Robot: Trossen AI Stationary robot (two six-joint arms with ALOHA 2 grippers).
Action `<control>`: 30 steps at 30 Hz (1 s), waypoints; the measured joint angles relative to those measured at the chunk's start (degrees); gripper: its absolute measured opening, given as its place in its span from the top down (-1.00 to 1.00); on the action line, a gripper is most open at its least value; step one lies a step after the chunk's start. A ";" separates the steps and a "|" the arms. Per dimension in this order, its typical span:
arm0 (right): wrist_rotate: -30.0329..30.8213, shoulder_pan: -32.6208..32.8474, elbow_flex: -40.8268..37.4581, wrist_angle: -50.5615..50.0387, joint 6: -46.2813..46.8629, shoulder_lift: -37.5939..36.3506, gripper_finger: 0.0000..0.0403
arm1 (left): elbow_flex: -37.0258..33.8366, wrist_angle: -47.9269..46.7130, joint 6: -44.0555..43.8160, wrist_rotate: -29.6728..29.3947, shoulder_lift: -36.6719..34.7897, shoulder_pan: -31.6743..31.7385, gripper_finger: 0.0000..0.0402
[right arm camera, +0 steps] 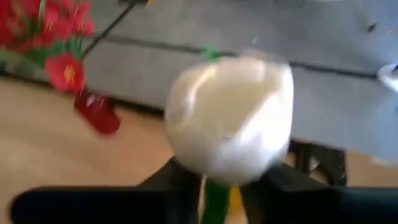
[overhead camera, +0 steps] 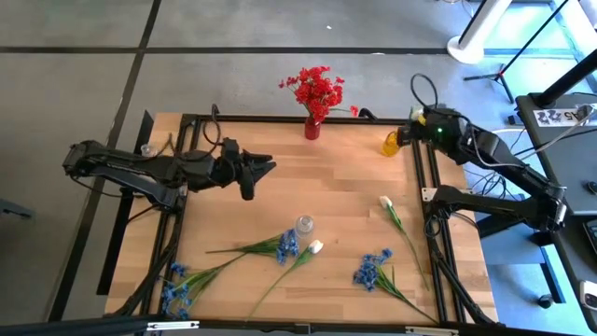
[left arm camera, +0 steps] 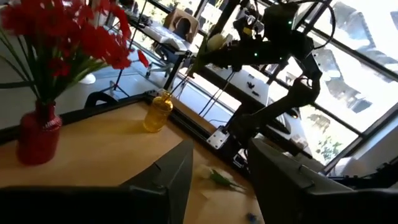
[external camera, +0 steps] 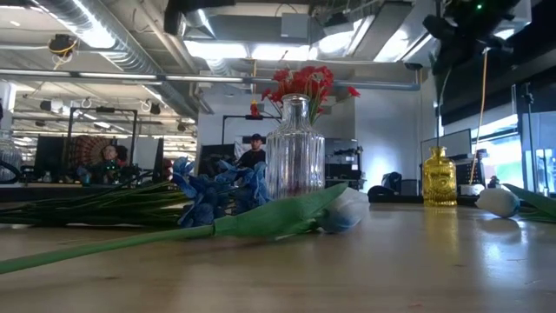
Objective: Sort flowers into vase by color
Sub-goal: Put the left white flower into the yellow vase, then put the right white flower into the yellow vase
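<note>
Closest to the front edge of the wooden tabletop (overhead camera: 345, 187) lie the loose flowers. A blue bushy stem (overhead camera: 175, 287) sits at the front left corner, and another blue cluster (overhead camera: 287, 245) lies near the middle with its green stem running off to the left. Just beside it a white tulip bud (overhead camera: 316, 246) rests on its side, stem trailing toward the front edge. A third blue cluster (overhead camera: 371, 271) lies to the right of that. A small clear glass vase (overhead camera: 304, 225) stands upright just behind the middle blue cluster and the white bud. Farther right, a second white flower (overhead camera: 385, 202) lies flat near the right rail.

Midway back on the left, the left gripper (overhead camera: 264, 168) hangs over bare wood, its fingers (left arm camera: 171, 177) spread apart with nothing between them.

At the back edge a red vase (overhead camera: 312, 129) stands upright, filled with red blooms (overhead camera: 315, 88). To its right, near the back right corner, stands a yellow vase (overhead camera: 391, 143). The right gripper (overhead camera: 407, 134) is just above and beside that yellow vase, and in its own wrist view a white tulip bud (right arm camera: 231, 118) sits between its fingers (right arm camera: 171, 177) with the green stem passing down between them; whether they pinch the stem or have slackened I cannot tell.

Beyond the tabletop, people sit at desks in the room behind.
</note>
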 joint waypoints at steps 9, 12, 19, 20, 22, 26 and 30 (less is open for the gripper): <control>-9.51 -0.01 7.58 -19.44 1.79 3.84 -0.16 | 14.74 -25.58 2.93 -0.06 -1.98 0.10 0.26; -14.26 0.00 11.44 -26.47 3.33 5.40 -0.30 | 17.70 -32.77 2.79 -0.21 -2.00 0.10 0.26; -25.92 0.04 12.67 -36.28 6.33 6.09 -0.37 | 19.63 -42.49 1.68 -0.53 -3.60 0.12 0.26; -26.99 0.04 12.46 -37.03 6.75 6.09 -0.37 | 19.63 -43.63 1.26 -0.64 -3.81 0.12 0.26; -29.20 0.37 12.37 -38.04 7.47 6.15 -0.37 | 19.63 -45.12 0.25 -0.85 -4.01 0.12 0.26; -31.06 4.60 12.36 -38.50 10.24 6.20 -0.37 | 19.42 -47.37 -1.41 -0.86 -3.96 0.10 0.26; -32.22 12.02 8.65 -36.24 17.41 6.55 -0.37 | 17.64 -47.46 -2.58 -0.82 -3.90 -0.31 0.26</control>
